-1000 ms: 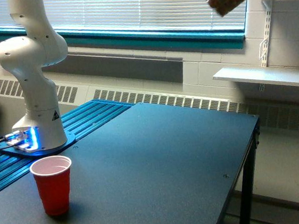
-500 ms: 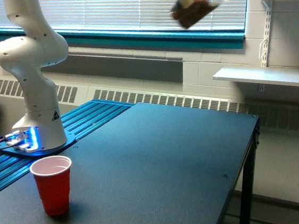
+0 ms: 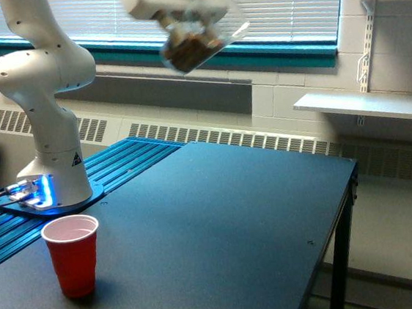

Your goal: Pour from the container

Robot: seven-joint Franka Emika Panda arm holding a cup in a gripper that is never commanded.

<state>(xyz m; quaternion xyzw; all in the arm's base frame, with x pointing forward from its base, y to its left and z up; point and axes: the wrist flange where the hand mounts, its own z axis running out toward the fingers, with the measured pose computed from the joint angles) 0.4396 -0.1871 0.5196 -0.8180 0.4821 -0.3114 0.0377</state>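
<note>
Window blinds [image 3: 271, 4] and a teal sill [image 3: 283, 50] back a dark table [image 3: 221, 227] where a white Franka arm [image 3: 44, 90] stands bolted on a blue ribbed mat [image 3: 126, 163]. A red plastic cup [image 3: 73, 255] sits upright and apparently empty, near the arm's base and just in front of it.

High above the cup, and well off toward the exterior view's right of it, hangs the container [image 3: 192, 39], a small clear rounded jar with brown nut-like pieces visible through its wall. It appears tilted and is blurred by motion, so its mouth cannot be read. The gripper [image 3: 176, 14] sits at the jar's upper side; the blur hides the fingers, though the jar hanging clear of any support suggests they are clamped on it.

Judged from the pictures, the jar looks rigid, smooth and breakable, light for its size even with its load, and its loose contents would likely shift and tumble out in a rush once it tips far enough. A slick curved wall offers little purchase, so a firm hold across the body near the rim seems the safest place to take it. With the jar far from the cup, pouring has not begun, and nothing is seen falling; lining up over that narrow red mouth looks like the demanding part.
</note>
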